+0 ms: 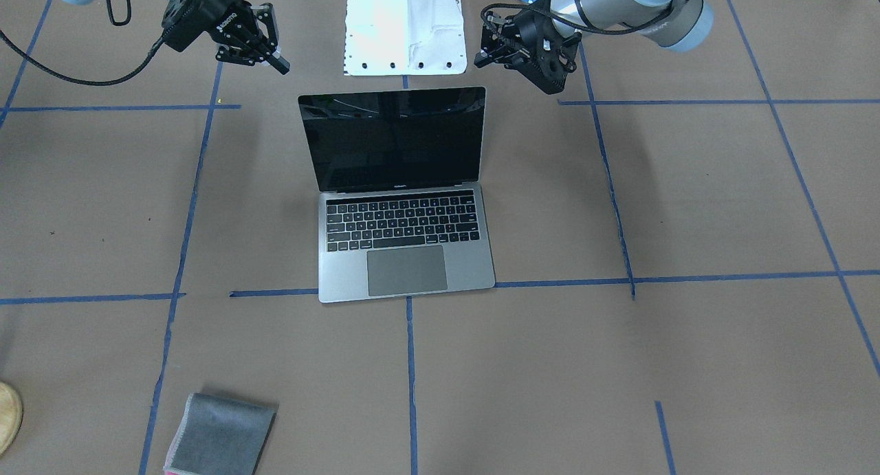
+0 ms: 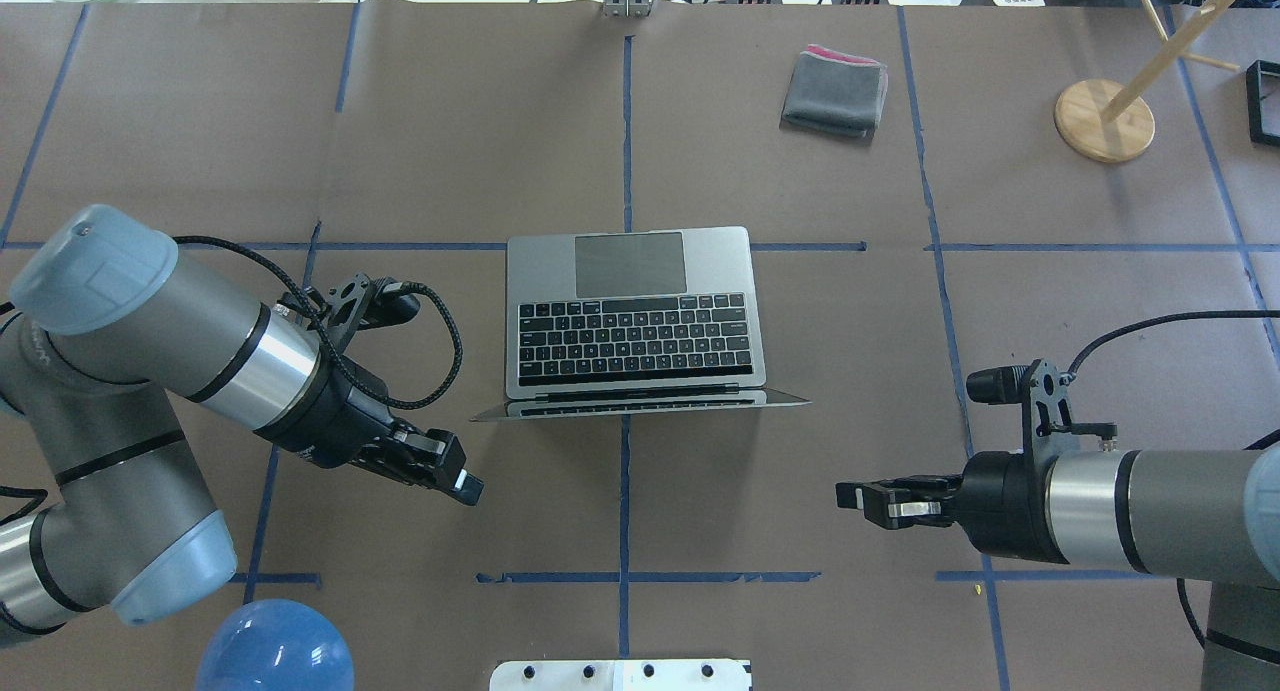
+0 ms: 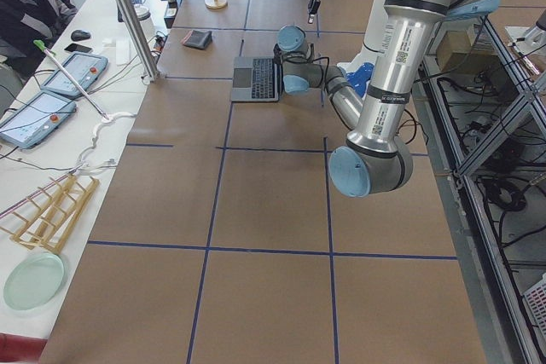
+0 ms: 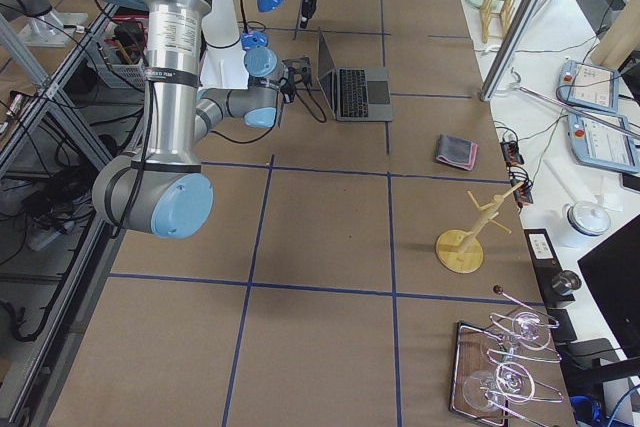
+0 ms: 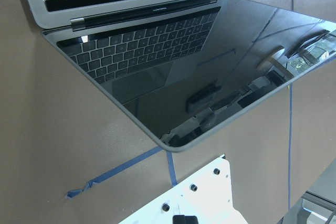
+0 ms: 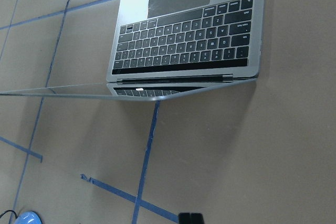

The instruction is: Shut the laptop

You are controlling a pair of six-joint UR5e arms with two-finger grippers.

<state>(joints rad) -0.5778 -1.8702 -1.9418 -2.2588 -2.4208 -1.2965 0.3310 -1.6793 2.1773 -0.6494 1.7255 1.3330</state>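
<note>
The space-grey laptop (image 2: 635,321) stands open in the middle of the table, its black screen (image 1: 395,138) tilted back toward the robot and its keyboard and trackpad facing away. My left gripper (image 2: 470,488) hovers behind the lid's left corner, apart from it, and looks shut and empty. My right gripper (image 2: 843,494) hovers behind and to the right of the lid, apart from it, and also looks shut and empty. The left wrist view shows the glossy screen (image 5: 184,66) from close by. The right wrist view shows the keyboard (image 6: 184,40) and the lid's thin edge.
A small grey folded cloth (image 2: 835,93) lies at the far side, right of centre. A wooden stand (image 2: 1103,121) is at the far right. The white base plate (image 2: 620,674) and a blue dome (image 2: 275,646) are at the near edge. Blue tape lines cross the brown table.
</note>
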